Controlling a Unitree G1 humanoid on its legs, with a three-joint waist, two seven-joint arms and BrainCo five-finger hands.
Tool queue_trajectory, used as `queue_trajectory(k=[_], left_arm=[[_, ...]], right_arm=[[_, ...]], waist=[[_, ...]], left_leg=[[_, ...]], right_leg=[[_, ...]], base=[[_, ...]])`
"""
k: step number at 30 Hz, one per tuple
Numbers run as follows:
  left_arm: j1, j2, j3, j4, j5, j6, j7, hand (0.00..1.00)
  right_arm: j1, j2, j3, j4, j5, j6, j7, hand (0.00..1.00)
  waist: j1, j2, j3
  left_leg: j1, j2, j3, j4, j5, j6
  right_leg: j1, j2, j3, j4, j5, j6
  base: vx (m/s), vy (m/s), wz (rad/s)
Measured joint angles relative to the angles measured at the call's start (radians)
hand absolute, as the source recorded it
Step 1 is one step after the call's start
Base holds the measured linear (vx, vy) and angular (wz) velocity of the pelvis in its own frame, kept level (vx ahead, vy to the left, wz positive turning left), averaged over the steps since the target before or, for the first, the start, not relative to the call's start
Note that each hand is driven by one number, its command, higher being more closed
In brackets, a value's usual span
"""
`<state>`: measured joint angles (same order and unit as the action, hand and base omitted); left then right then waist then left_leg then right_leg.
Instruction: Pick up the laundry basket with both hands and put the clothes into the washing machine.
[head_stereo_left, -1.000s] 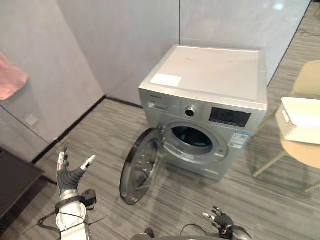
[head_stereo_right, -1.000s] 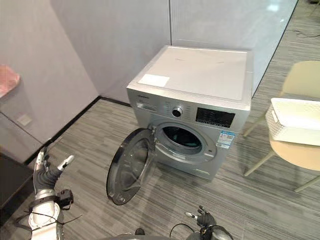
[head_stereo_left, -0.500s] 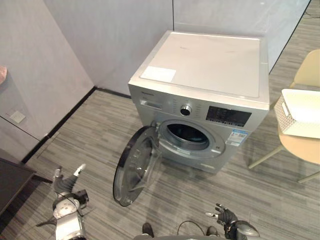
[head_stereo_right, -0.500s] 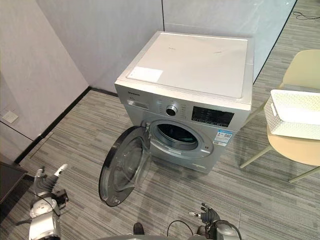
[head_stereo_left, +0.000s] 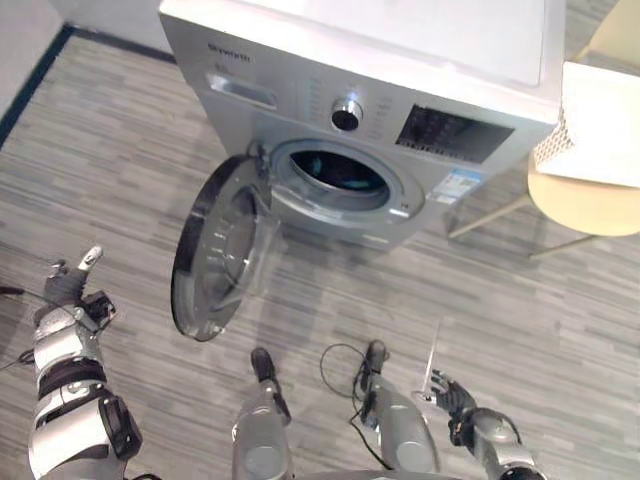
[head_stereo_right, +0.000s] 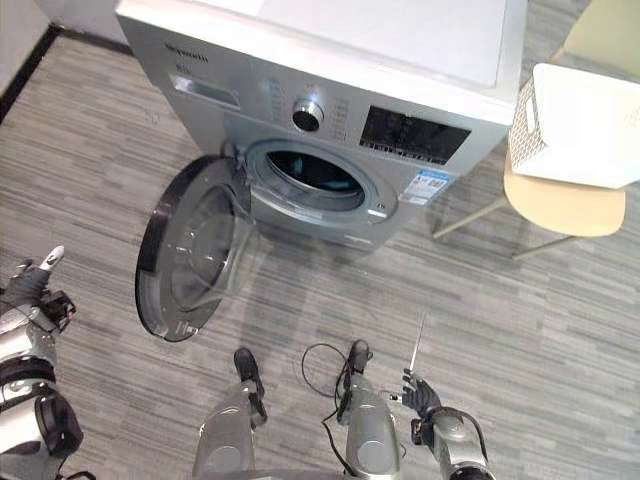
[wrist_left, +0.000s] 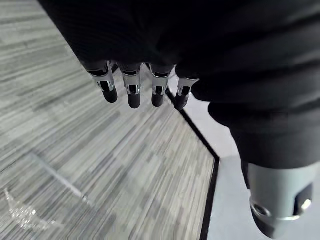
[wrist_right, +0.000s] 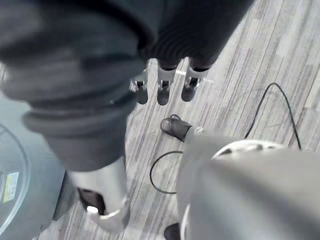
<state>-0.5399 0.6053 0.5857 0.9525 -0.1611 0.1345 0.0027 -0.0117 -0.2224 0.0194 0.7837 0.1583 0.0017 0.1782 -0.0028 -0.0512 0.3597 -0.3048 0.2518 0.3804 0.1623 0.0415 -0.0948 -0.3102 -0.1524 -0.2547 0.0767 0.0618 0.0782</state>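
Fingers (wrist_left: 131, 91) of the left hand (head_stereo_left: 62, 290) hang straight and slightly apart, with the thumb off to one side and nothing held. This hand hovers low at the robot's left above the grey plank floor (head_stereo_left: 560, 320), well apart from the machine. Just to its right stands the round glass door (head_stereo_left: 215, 260) of the silver front-loading washing machine (head_stereo_left: 280, 95), swung fully open on its left hinge so that the dark drum opening (head_stereo_left: 330, 178) is uncovered. A round control knob (head_stereo_left: 347, 114) sits on the panel above the opening. Further right, low and near the robot's body, the right hand (head_stereo_left: 455, 395) also hovers above the floor, its fingers (wrist_right: 162, 87) straight, spread a little and holding nothing. At the far right, the white perforated laundry basket (head_stereo_left: 600, 120) rests on the seat of a beige chair (head_stereo_left: 585, 205) just beside the machine, untouched by either hand. Whether clothes lie in the basket cannot be told.
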Motion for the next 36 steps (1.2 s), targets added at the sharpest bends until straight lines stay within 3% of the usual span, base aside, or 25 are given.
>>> queue_trajectory(k=[5,8,14,16,19,25,30,36], left_arm=[[-0.11,-0.01,-0.074,0.084,-0.036,-0.003,-0.05,0.0],[-0.108,-0.068,-0.123,0.131,-0.123,-0.006,-0.071,0.0],[-0.049,-0.196,-0.424,0.157,-0.213,-0.006,-0.137,0.0],[-0.019,-0.263,-0.554,0.157,-0.244,0.0,-0.159,0.0],[-0.021,-0.327,-0.602,0.158,-0.244,-0.002,-0.158,0.0],[-0.059,-0.438,-0.63,0.182,-0.034,0.0,-0.086,0.0],[-0.178,-0.524,-0.751,0.109,0.179,-0.008,0.076,0.0],[-0.168,-0.576,-0.805,0.015,0.296,-0.035,0.095,0.0]], right_arm=[[-0.002,0.014,0.034,-0.073,0.033,-0.017,0.001,0.0],[-0.003,0.015,0.034,-0.074,0.037,-0.018,0.0,0.0],[-0.057,0.009,0.039,-0.065,0.029,-0.016,0.002,0.0],[-0.08,-0.005,0.05,-0.065,0.028,-0.017,0.003,0.0],[-0.081,-0.015,0.058,-0.062,0.014,-0.014,0.005,0.0],[-0.08,-0.01,0.062,-0.053,-0.013,0.001,0.002,0.0],[-0.066,0.036,0.075,-0.023,-0.014,0.003,-0.008,0.0],[-0.039,0.045,0.026,-0.012,-0.013,-0.001,-0.047,0.0]], waist=[[0.008,-0.021,0.03],[0.006,-0.027,0.035],[0.006,-0.032,0.037],[-0.015,-0.032,0.037],[-0.036,-0.032,0.037],[-0.071,-0.032,0.035],[-0.1,-0.021,0.015],[-0.118,0.016,-0.037]], left_leg=[[-0.048,0.027,0.004,0.038,-0.008,0.001],[-0.048,0.03,0.003,0.048,-0.01,0.0],[-0.041,0.024,0.003,0.07,-0.027,0.005],[-0.036,0.025,0.005,0.095,-0.045,0.007],[-0.02,0.025,0.015,0.103,-0.053,0.005],[0.047,0.027,0.055,0.085,-0.056,0.0],[0.083,0.004,0.082,0.022,-0.043,-0.009],[0.115,-0.013,0.084,-0.014,-0.033,-0.008]], right_leg=[[-0.041,0.01,0.004,0.014,0.003,-0.002],[-0.042,0.009,0.007,0.026,0.002,-0.002],[-0.036,0.007,0.011,0.044,0.003,-0.002],[-0.026,0.003,0.014,0.044,0.002,-0.001],[-0.02,0.001,0.03,0.044,0.002,0.0],[0.008,0.007,0.065,0.041,0.003,0.002],[0.01,-0.007,0.081,0.025,0.013,0.007],[0.026,-0.01,0.062,0.025,0.033,-0.007]], base=[[-0.06,0.002,-0.08],[0.01,0.004,0.0],[0.01,0.01,0.01],[-0.02,0.036,-0.09],[-0.01,0.022,-0.15],[-0.01,0.0,-0.18],[0.01,0.012,-0.1],[0.07,0.02,0.01]])
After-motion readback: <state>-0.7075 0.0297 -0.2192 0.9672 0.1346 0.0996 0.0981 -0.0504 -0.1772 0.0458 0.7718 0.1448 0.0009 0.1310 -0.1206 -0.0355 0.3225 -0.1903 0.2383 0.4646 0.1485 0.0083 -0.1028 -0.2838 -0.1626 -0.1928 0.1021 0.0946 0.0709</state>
